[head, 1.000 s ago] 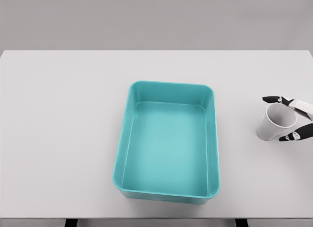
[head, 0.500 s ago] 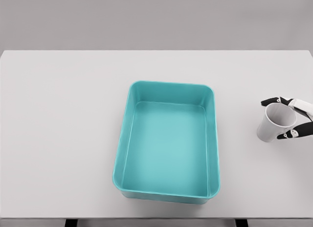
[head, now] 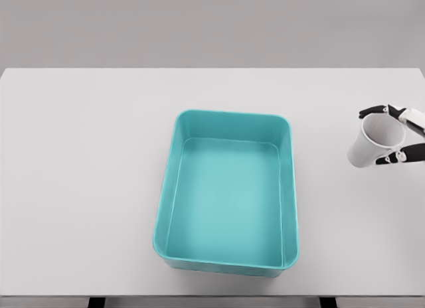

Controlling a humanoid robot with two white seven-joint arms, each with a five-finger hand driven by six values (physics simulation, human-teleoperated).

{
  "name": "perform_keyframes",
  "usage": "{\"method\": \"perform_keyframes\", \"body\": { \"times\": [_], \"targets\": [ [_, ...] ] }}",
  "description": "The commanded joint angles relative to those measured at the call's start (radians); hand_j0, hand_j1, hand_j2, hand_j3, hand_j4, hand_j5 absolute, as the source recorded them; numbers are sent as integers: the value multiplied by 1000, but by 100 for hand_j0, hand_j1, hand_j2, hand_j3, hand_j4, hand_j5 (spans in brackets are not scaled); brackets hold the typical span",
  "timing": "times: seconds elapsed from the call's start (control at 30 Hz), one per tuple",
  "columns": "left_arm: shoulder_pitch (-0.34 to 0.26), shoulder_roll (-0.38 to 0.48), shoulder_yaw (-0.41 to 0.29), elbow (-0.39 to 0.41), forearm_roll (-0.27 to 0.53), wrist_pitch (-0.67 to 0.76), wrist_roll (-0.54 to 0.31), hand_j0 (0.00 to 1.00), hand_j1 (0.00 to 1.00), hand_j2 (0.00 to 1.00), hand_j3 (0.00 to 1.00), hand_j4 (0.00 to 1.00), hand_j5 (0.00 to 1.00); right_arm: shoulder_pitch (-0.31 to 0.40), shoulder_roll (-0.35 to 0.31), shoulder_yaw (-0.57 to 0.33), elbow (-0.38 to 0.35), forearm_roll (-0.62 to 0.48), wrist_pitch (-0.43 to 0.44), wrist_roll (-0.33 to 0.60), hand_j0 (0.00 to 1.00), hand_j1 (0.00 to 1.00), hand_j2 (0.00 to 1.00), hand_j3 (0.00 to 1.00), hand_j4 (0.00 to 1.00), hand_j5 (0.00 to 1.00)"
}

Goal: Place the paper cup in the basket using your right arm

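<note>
Fingers (head: 380, 111) of the right hand (head: 397, 135) curl around the smooth, tapered white paper cup (head: 372, 143), tilted, well right of the glossy teal rectangular basket (head: 289, 188).

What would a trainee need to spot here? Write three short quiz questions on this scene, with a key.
1. True or false: the paper cup already lies inside the basket.
2. Which hand grasps the cup? A) left B) right C) neither
3. Fill in: seen from the head camera, the cup is to the ____ of the basket.

Key:
1. False. The cup is outside the teal basket, tilted, near the table's right edge.
2. B. The right hand has fingers on both sides of the cup's rim.
3. Right.
</note>
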Motion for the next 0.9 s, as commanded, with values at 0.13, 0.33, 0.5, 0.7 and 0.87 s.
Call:
{"method": "perform_keyframes", "body": {
  "times": [0.13, 0.33, 0.5, 0.7, 0.87],
  "targets": [
    [0, 0, 0, 1, 0, 0, 0, 100, 100, 100, 100, 100, 100, 0, 2, -29, -87, -7, 2, 0, 73, 73, 73, 73, 73, 73],
    [0, 0, 0, 1, 0, 0, 0, 100, 100, 100, 100, 100, 100, 0, 5, -54, -105, -7, 2, 0, 71, 71, 71, 71, 71, 71],
    [0, 0, 0, 0, 0, 0, 0, 100, 100, 100, 100, 100, 100, -2, 45, -83, -148, -7, 2, 0, 70, 70, 70, 70, 70, 70],
    [0, 0, 0, 0, 0, 0, 0, 100, 100, 100, 100, 100, 100, -2, 48, -83, -197, -7, 2, 0, 70, 70, 70, 70, 70, 70],
    [0, 0, 0, 0, 0, 0, 0, 100, 100, 100, 100, 100, 100, -2, 49, -84, -259, -4, 2, 0, 68, 68, 68, 68, 68, 68]
  ]
}}
